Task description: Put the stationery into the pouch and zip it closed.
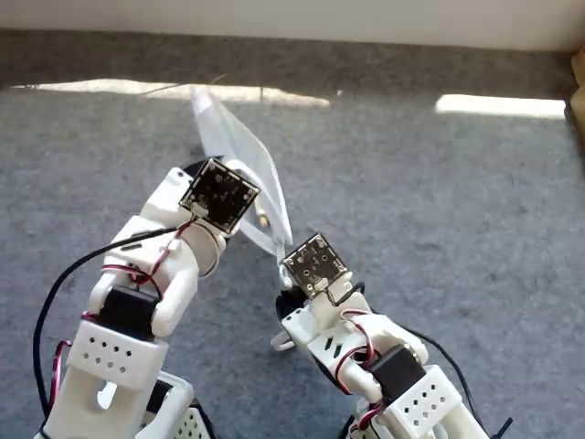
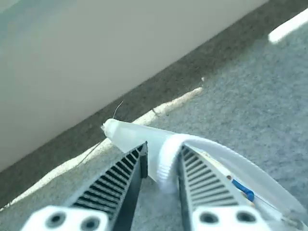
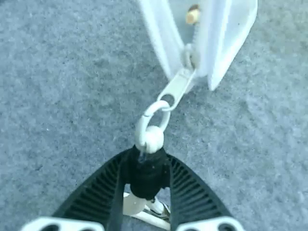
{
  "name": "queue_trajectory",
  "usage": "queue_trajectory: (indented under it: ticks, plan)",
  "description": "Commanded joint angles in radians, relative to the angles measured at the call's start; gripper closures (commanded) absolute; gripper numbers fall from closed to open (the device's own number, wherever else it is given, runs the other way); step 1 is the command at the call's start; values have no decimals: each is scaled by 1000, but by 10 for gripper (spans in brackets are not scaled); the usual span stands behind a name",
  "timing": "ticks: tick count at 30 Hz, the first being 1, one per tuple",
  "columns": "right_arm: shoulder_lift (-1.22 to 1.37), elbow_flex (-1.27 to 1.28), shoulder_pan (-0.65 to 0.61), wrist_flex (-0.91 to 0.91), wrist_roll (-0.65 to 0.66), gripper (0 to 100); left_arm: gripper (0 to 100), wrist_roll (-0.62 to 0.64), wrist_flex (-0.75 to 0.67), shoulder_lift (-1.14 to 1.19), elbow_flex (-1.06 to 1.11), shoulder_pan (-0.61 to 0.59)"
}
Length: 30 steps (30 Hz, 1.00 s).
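Pouch [image 1: 239, 151] held up over the grey carpet, strung between both arms | left jaws pinching its end, right jaws clamped on the zip pull [image 3: 177, 86] ring | looks light, floppy, slick: keep the end taut, tug by the pull

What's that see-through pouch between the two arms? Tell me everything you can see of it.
The pouch is clear, soft plastic with a white zip, held tilted over the grey carpet. The left gripper pinches one edge; the right gripper grips the zip pull by its ringed end. Something blue shows inside.
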Motion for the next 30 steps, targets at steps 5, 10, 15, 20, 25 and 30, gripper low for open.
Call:
queue_trajectory:
  ticks: [5,10,15,20,25,30]
  plan:
    - [-248,-44,-104,113,17,994,860,72,-83,64,-10,81]
    - [-430,-36,-114,136,68,994,859,75,-110,205,-48,140]
    - [-404,-31,-114,102,86,994,791,124,-101,245,-111,185]
    - [-397,-31,-113,99,86,994,757,161,14,246,-174,239]
    - [-397,-31,-105,97,89,994,756,161,43,245,-193,225]
    - [-397,-31,-38,68,89,994,758,166,121,193,-234,183]
